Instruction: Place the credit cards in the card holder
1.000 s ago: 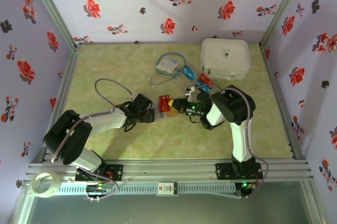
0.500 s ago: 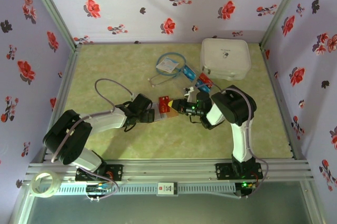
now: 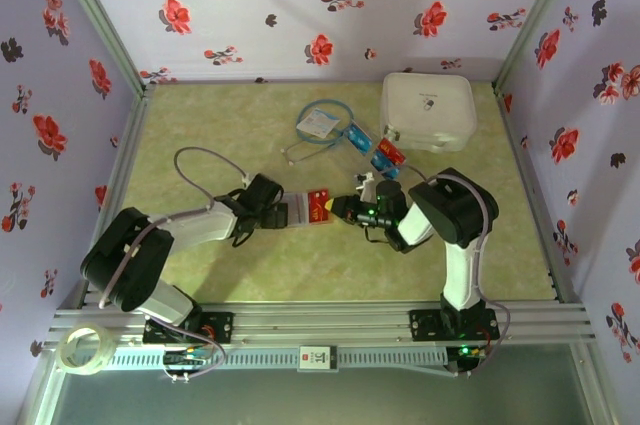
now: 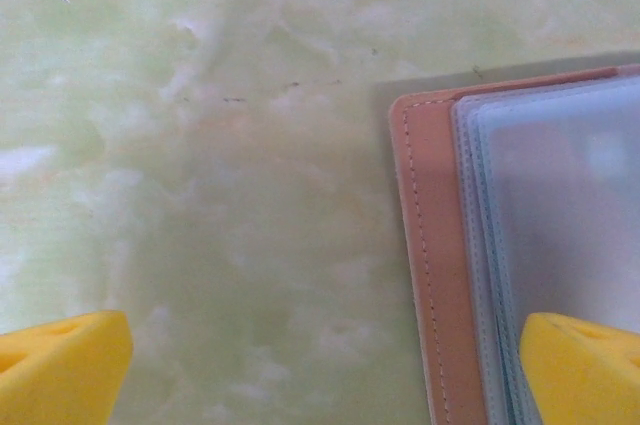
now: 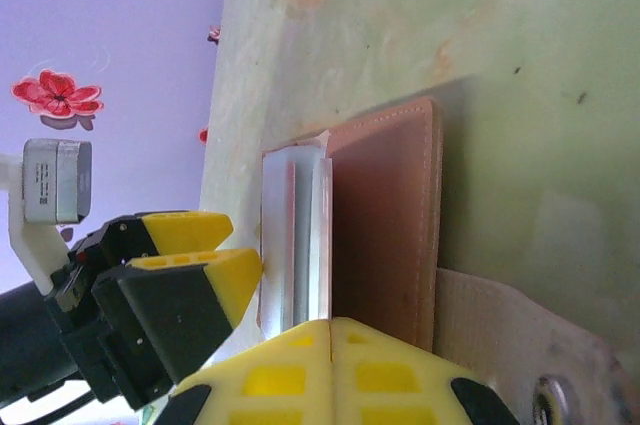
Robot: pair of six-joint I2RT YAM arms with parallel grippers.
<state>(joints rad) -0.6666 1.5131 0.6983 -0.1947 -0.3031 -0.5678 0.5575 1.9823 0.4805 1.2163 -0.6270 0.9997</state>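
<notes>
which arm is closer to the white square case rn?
Right. The right gripper, jaws shut, is at the right end of the card holder, below-left of the white case. The left gripper, jaws open, is at the holder's left end, farther off.

The small pinkish-tan leather-like card holder (image 4: 430,275), earlier propped at a tilt between the grippers, has been laid flat, its greyish sleeves (image 4: 560,215) spread toward the left gripper (image 3: 283,213). The red plastic card (image 3: 321,207) on it has been levelled with it. The right gripper (image 3: 345,211) has been lowered, and its arm's elbow (image 3: 455,213) swung outward to the right.
</notes>
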